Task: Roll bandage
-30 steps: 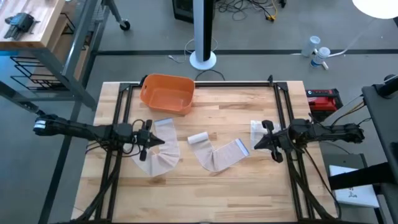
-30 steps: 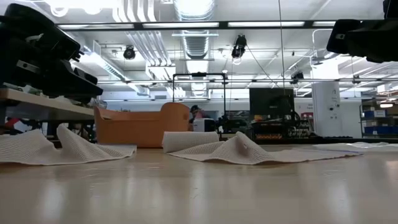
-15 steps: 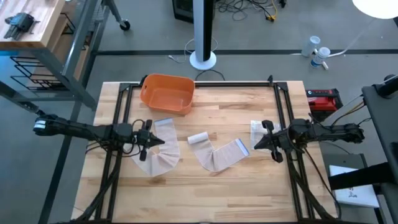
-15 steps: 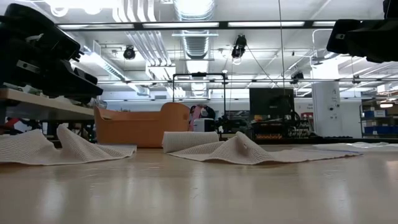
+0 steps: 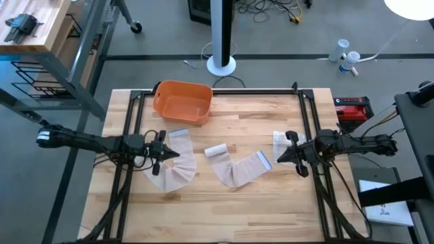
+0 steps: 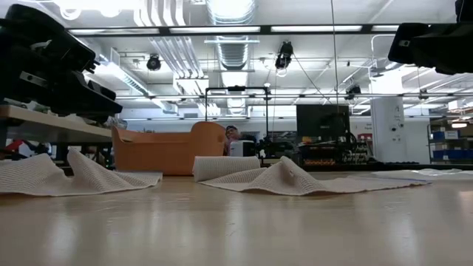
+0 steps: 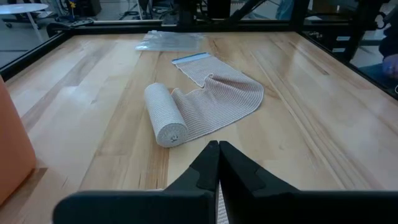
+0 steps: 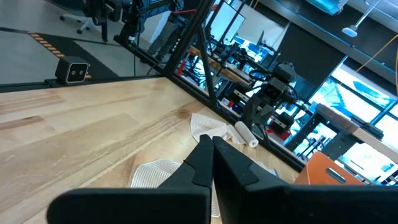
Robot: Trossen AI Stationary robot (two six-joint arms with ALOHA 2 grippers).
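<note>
Left gripper [image 5: 173,154] hovers over the left part of the table [image 5: 251,122], fingers pressed together with nothing between them – the left wrist view shows the tips meeting in a point [image 7: 218,149]. It sits above the loose bandage [image 5: 173,163], an unrolled strip lying in a curve just left of centre.

Right gripper [image 5: 279,156] is on the right side of the table, fingers likewise closed tip to tip and empty [image 8: 208,146]. A clear plastic wrapper [image 5: 279,141] lies just beside it.

Second bandage [image 5: 236,166] lies mid-table between the two grippers – one end already wound into a small roll [image 5: 215,151], the rest trailing off in a U-shaped tail toward the right gripper. Neither gripper touches it.

Orange bin [image 5: 182,102] sits at the far left corner of the table, apart from the bandages.
</note>
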